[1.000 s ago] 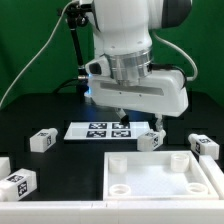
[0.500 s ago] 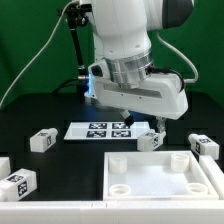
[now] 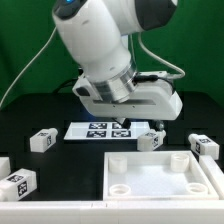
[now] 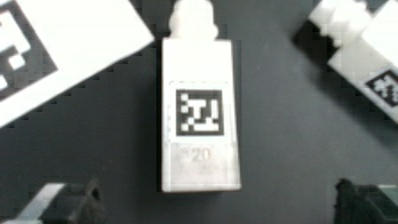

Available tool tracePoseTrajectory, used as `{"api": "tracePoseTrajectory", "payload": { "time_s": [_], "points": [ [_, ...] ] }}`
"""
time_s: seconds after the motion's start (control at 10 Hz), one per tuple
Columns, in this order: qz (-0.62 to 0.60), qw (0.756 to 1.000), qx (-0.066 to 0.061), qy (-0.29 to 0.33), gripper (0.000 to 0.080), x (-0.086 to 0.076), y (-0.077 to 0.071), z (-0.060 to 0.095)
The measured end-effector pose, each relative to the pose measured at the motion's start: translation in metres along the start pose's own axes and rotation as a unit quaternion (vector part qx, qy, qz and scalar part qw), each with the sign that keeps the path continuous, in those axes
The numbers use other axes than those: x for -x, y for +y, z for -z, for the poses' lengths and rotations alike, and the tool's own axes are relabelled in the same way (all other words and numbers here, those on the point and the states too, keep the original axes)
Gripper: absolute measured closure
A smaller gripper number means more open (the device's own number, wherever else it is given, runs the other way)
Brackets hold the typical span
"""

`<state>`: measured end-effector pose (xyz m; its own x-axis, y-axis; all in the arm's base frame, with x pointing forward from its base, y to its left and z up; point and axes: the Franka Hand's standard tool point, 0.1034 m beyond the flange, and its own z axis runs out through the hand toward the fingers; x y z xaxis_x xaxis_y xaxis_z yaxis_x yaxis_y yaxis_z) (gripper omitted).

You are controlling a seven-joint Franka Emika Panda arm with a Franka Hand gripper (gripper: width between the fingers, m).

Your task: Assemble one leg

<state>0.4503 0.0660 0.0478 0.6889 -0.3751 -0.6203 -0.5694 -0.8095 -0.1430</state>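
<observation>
Tool (image 4: 210, 204) wide open over leg (image 4: 196, 110), clear gap ea. side btw fingertips (image 4: 63, 200) & long edges.

black-and-white square fiducial tag on the leg (image 4: 199, 110), faint small number just below it, seemingly 20, two-by-two grid of similar tags on the marker board (image 3: 106, 128), two tags on the near-left leg (image 3: 18, 184)

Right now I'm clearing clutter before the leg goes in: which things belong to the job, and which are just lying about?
Job: the leg beneath the open pincer; the tray with corner sockets, probably its destination.
Lying about: three spare legs; the marker board.
</observation>
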Motion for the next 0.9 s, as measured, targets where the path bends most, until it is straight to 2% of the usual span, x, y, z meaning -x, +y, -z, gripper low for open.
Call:
{"api": "tracePoseTrajectory", "payload": {
  "time_s": [0.1,0.3,0.4,0.5,0.6,0.9],
  "points": [
    [0.002,1.000,0.002,-0.031,0.0151,0.001,0.001,-0.001],
    [-0.014,0.990,0.014,-0.143,0.0151,0.007,0.005,-0.012],
    [-0.012,0.977,0.020,-0.211,0.0151,0.003,0.004,-0.017],
    [-0.010,0.969,0.022,-0.247,0.0151,0.000,0.003,-0.021],
    [-0.009,0.965,0.023,-0.260,0.0151,-0.003,0.002,-0.026],
    [0.004,0.969,0.029,-0.247,0.0151,-0.003,-0.006,-0.034]
  ]
}}
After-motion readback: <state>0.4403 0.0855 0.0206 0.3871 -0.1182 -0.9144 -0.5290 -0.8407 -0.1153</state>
